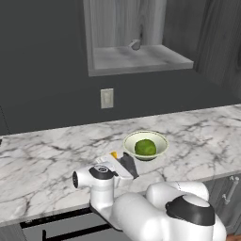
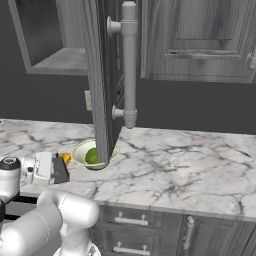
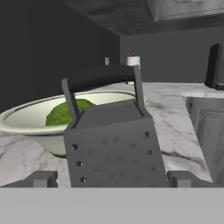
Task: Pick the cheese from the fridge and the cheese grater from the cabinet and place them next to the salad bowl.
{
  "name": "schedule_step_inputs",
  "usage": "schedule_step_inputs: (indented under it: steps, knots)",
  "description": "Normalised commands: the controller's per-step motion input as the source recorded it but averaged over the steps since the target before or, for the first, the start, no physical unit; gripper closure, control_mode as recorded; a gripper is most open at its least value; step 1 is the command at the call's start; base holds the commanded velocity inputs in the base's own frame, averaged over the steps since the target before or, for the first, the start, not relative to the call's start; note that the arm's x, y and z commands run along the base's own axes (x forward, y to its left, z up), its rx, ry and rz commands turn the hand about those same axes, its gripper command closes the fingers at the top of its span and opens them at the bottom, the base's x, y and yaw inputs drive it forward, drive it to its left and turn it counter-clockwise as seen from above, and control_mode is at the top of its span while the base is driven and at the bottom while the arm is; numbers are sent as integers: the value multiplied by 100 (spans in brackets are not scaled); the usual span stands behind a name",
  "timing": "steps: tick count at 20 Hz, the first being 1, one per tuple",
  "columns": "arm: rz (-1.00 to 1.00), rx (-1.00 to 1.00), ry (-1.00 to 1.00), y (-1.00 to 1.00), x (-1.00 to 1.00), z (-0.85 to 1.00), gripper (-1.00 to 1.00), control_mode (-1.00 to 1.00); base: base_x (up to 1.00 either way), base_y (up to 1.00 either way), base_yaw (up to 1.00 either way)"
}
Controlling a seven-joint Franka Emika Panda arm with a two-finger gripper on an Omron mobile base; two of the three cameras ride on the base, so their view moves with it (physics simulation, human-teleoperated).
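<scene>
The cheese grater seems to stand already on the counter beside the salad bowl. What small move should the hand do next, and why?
Probably draw the hand straight back. Its fingers are spread wide on either side of the cheese grater, which stands upright on the counter beside the salad bowl, with the cheese nearby. Backing off straight should avoid tipping it.

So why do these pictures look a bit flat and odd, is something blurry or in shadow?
They are rendered, so lighting is even, with no glare. Left base view: the cabinet interior is dim, the salad bowl casts only a faint shadow. Right base view: the open cabinet door hides part of the bowl. Hand view: the cheese grater looms large and tilted, crisp, not blurred.
</scene>
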Motion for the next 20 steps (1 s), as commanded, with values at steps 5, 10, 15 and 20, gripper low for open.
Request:
schedule_step_inputs:
  steps: [5,10,15,20]
  knots:
    - [0,0,0,11,0,0,-100,-100,0,0,0]
    - [0,0,0,15,0,0,-100,-100,0,0,0]
    - [0,0,0,16,0,1,-100,-100,0,0,0]
    - [0,0,0,13,0,2,-100,-100,0,0,0]
